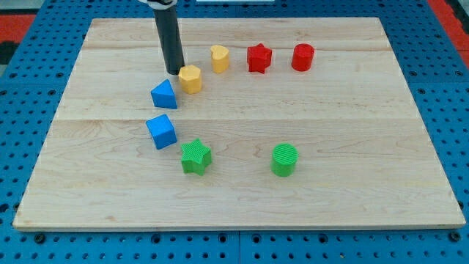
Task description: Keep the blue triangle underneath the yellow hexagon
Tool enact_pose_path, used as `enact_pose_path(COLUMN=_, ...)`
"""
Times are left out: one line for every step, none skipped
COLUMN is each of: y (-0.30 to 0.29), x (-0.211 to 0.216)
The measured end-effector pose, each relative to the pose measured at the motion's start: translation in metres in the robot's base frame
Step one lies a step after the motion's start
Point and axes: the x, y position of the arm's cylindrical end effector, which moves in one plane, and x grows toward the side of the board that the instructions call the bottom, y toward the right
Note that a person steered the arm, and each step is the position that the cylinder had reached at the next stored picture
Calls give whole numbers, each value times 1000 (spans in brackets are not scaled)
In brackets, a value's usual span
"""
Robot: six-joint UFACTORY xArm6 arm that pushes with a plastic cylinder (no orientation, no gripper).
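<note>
The blue triangle (164,94) lies on the wooden board (234,191), left of centre. The yellow hexagon (190,78) sits just up and to the right of it, almost touching. My tip (174,72) stands at the hexagon's left side, right against it, and just above the blue triangle. The dark rod rises from there to the view's top edge.
A blue cube (161,131) lies below the triangle. A green star (196,156) and a green cylinder (284,160) lie nearer the view's bottom. A yellow block (219,58), a red star (259,58) and a red cylinder (303,56) line the top.
</note>
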Motion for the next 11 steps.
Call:
enact_pose_path(y=14, x=1)
enact_pose_path(y=34, x=1)
enact_pose_path(y=18, x=0)
enact_pose_path(y=-37, x=-20)
enact_pose_path(y=-81, x=-27)
enact_pose_path(y=-98, x=32)
enact_pose_path(y=-95, x=98)
enact_pose_path(y=-89, x=144)
enact_pose_path(y=-89, x=145)
enact_pose_path(y=-126, x=115)
enact_pose_path(y=-134, x=37)
